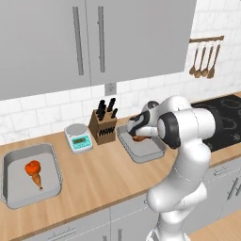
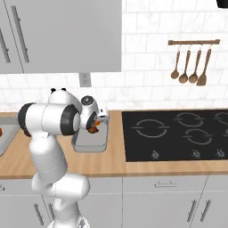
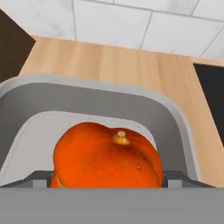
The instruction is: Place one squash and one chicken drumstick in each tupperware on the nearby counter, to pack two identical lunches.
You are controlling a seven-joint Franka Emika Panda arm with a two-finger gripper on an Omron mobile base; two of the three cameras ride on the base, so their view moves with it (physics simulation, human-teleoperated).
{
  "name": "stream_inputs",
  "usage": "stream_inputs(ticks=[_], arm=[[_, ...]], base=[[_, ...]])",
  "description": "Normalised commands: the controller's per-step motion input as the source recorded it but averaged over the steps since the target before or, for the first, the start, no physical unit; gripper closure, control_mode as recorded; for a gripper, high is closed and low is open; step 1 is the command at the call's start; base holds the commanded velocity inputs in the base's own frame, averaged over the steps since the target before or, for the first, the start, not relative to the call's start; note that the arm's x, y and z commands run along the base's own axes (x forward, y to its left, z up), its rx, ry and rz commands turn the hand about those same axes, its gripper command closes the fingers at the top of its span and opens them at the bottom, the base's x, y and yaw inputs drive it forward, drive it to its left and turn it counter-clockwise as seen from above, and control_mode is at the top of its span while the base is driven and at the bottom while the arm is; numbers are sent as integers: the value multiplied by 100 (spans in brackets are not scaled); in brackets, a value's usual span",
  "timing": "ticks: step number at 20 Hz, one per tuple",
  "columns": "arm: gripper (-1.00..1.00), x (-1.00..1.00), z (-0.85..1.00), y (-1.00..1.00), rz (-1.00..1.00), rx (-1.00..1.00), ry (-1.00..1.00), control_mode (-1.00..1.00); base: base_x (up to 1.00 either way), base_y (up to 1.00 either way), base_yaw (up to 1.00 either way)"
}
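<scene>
My gripper (image 3: 107, 179) is shut on an orange-red squash (image 3: 107, 157), which fills the gap between both fingertips. It hangs low over the right grey tupperware (image 3: 109, 94) on the wooden counter (image 1: 99, 179). From the base views the hand (image 1: 139, 133) (image 2: 94, 124) hides most of that squash (image 1: 139, 138) (image 2: 93, 128) above this tupperware (image 1: 143, 154) (image 2: 89, 146). The left tupperware (image 1: 28, 150) holds another squash (image 1: 32, 166) and a chicken drumstick (image 1: 37, 180), lying against each other.
A knife block (image 1: 103, 124) and a small scale (image 1: 78, 137) stand at the back between the two containers. The black stovetop (image 2: 178, 133) lies just right of the right container. Wooden spoons (image 2: 189, 67) hang on the tiled wall. Wall cabinets (image 1: 94, 37) overhang the counter.
</scene>
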Motion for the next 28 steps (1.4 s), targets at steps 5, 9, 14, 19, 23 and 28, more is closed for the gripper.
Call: stream_inputs(ticks=[5, 9, 14, 19, 23, 28], arm=[[-100, -17, -35, 9, 0, -3, -6, -100], [-100, -100, -6, 0, -1, -1, -12, -100], [-100, -60, 24, 0, -5, 0, -5, -100], [-100, 0, 93, 0, -6, 0, 0, -100], [-100, -34, 96, 0, -2, 0, 0, -100], [-100, -100, 21, 3, 0, 0, -2, -100]], base=[[0, 0, 0], [0, 0, 0], [0, 0, 0], [0, 0, 0], [0, 0, 0], [0, 0, 0]])
